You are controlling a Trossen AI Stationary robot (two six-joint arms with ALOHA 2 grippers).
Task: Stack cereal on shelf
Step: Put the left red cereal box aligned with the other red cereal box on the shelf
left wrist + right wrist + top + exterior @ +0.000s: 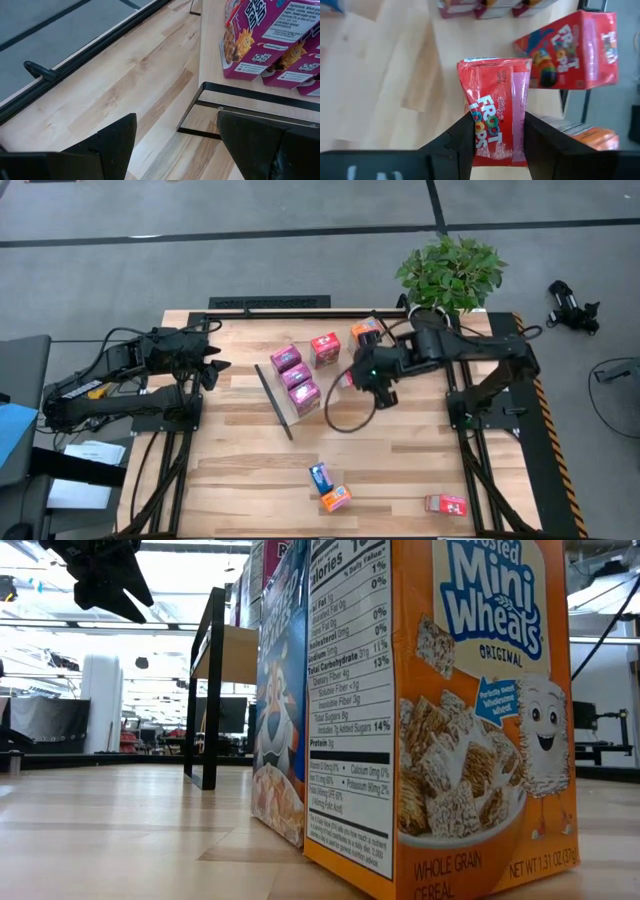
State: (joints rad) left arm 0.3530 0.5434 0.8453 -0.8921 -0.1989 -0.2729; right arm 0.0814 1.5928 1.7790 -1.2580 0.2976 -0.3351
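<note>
My right gripper [362, 380] is shut on a red cereal box [495, 115] above the middle of the table, beside the shelf [272, 400]. On the shelf's light board [470, 45] lie three magenta-pink boxes [297, 376] in a row. A second red box [324, 348] and an orange box [365, 332] stand just beyond them. A blue box [320, 477], an orange box [335, 499] and a red box [446, 504] stand near the table's front edge. My left gripper [175, 145] waits open at the table's left, facing the shelf's black bracket [200, 107]. My right gripper pinches the red box between its two fingers [465, 137], on the box's two broad faces [520, 125] at one end. The fingers come from above, slanting down. The box sticks out past the fingertips, a narrow side toward the camera, and looks lifted clear of the board.
A potted plant [450, 272] stands at the far right corner. In the low view the orange box [450, 710] and the blue box [280, 720] fill the foreground, with the shelf [225, 655] behind them. Bare tabletop [400, 455] lies between the shelf and the front boxes.
</note>
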